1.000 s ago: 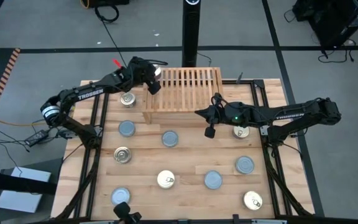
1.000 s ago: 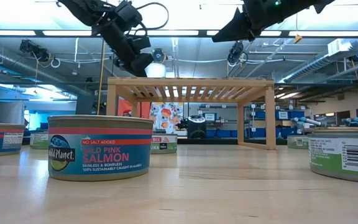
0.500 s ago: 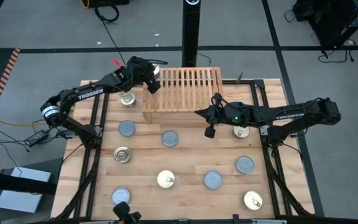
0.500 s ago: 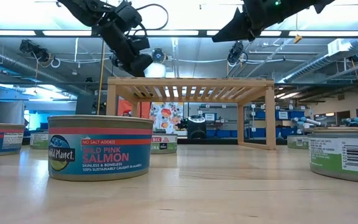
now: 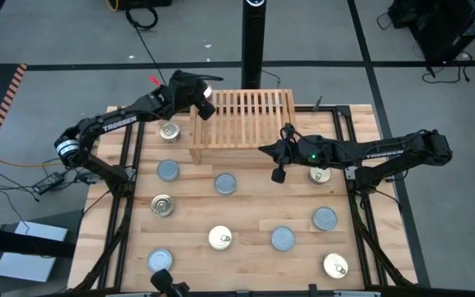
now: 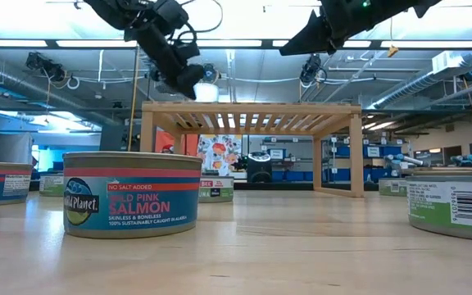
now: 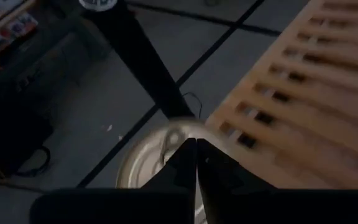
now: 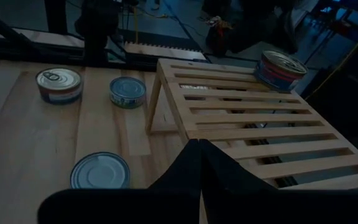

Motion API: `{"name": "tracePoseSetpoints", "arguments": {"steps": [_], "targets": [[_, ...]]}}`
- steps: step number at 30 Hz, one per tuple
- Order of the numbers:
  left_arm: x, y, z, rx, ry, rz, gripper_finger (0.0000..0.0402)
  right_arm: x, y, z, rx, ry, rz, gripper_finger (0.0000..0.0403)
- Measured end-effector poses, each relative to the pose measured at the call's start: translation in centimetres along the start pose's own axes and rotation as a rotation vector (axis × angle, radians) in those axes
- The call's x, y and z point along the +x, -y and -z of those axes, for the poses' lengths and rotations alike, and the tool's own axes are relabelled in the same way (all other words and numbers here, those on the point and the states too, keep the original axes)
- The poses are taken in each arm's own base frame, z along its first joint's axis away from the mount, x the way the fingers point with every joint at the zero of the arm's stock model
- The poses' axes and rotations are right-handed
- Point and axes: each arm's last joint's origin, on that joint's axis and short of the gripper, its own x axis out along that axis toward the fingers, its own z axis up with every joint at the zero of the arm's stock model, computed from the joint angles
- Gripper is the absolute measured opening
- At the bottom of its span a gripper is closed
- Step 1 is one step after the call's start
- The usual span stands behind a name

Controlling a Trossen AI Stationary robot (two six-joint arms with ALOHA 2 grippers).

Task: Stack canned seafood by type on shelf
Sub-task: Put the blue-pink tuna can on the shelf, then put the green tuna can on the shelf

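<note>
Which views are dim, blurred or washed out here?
Left wrist view: dark, with the tin smeared by blur. Right wrist view: dim but sharp on the shelf. Low view: ceiling lights glare white; the salmon can reads clearly.

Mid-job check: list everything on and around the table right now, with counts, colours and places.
Round metal tins with blue-silver lids: five, blue-silver, spread over the table in front of the rack.
Round metal tins with gold pull-tab lids: five, gold-cream, on the table, one partly under the right arm.
Tin on the rack: one, pull-tab lid, far left corner of the rack.
Low slatted wooden rack: one, light wood, far middle of the table.
Wooden table: one, light wood.
Left pincer: shut, over the rack's far left corner, above that tin.
Right pincer: shut, empty, over the table by the rack's right end.
</note>
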Motion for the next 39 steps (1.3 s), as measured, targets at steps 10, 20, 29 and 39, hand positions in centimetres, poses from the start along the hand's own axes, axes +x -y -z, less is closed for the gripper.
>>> {"name": "tracePoseSetpoints", "arguments": {"steps": [10,20,29,39], "targets": [[-4.9,2.3,-1.8,0.084,0.181,0.150,0.0019,-0.1,-0.3,0.0,-0.004,0.003,-0.019,0.0009],[-8.3,7.6,0.6,0.115,0.413,0.409,0.0019,-0.2,-0.7,-0.1,-0.010,0.007,-0.036,0.0009],[-9.6,12.9,5.3,0.171,0.489,0.569,0.0019,-0.1,-0.9,-0.1,-0.003,0.012,-0.100,0.0009],[-11.6,15.8,8.0,0.218,0.532,0.694,0.0019,1.0,-1.6,0.8,0.041,-0.033,-0.165,0.0026]]}}
